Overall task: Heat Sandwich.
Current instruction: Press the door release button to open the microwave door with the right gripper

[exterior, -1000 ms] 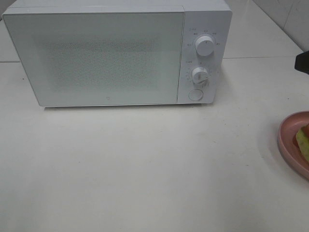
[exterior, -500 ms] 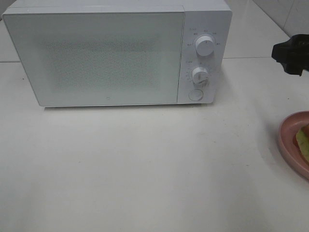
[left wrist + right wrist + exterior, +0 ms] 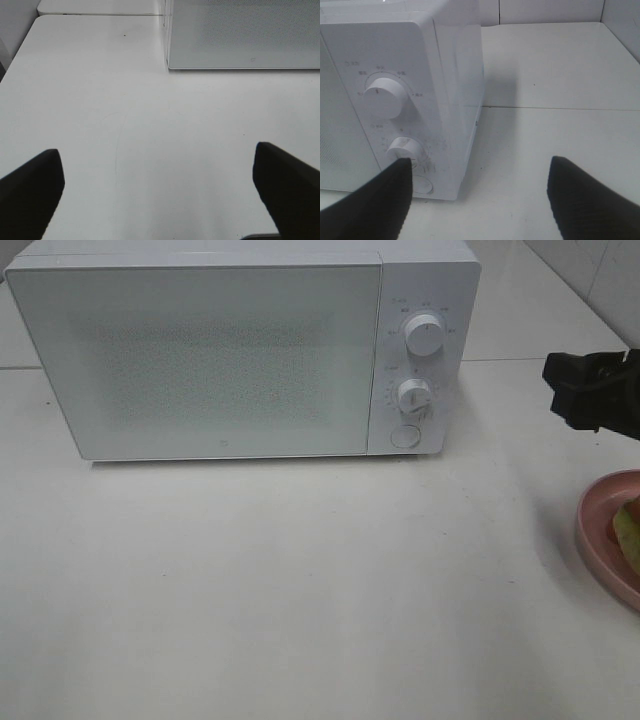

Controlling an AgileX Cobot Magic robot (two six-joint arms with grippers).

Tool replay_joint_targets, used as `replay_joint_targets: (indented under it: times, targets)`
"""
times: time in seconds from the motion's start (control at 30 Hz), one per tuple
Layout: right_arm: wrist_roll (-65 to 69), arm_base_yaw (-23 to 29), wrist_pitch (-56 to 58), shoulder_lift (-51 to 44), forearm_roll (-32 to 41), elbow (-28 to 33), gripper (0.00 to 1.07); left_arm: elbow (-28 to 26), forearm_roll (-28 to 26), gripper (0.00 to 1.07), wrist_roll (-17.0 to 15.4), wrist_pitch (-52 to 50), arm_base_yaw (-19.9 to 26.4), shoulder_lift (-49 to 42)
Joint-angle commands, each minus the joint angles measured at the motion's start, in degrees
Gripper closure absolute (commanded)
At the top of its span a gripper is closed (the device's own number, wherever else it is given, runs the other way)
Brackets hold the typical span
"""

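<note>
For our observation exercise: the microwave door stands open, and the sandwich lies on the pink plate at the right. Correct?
No: the microwave door is shut, as the exterior high view shows. The sandwich does lie on the pink plate at the right.

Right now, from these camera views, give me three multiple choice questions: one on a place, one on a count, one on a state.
1. Where is the plate with the sandwich, relative to the microwave?
A. On top of it. B. Inside it. C. On the table to its right.
2. How many turning knobs does the microwave have?
A. Two. B. One. C. Four.
3. What state is the microwave's door in?
A. Wide open. B. Shut. C. Taken off.
Answers: 1 C, the plate lies at the high view's right edge; 2 A, one knob sits above the other, over a round button; 3 B, the door lies flush with the front.
</note>
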Motion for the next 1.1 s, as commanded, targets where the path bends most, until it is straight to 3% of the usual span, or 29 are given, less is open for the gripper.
replay_joint_targets:
  times: [0.03, 0.83, 1.1]
  targets:
    - [-5.61, 3.90, -6.02, 2.58, 6.13, 1.09, 0.35, 0.23, 0.00, 0.10, -0.17, -0.46, 0.00, -1.49]
    - [-10.60, 29.16, -28.59, 25.27, 34.95, 0.97, 0.35, 0.23, 0.00, 0.10, -0.17, -0.46, 0.00, -1.49]
    - [-10.60, 31.51, -29.56, 26.70, 37.53, 0.97, 0.35, 0.23, 0.00, 0.10, -0.17, -0.46, 0.00, -1.49]
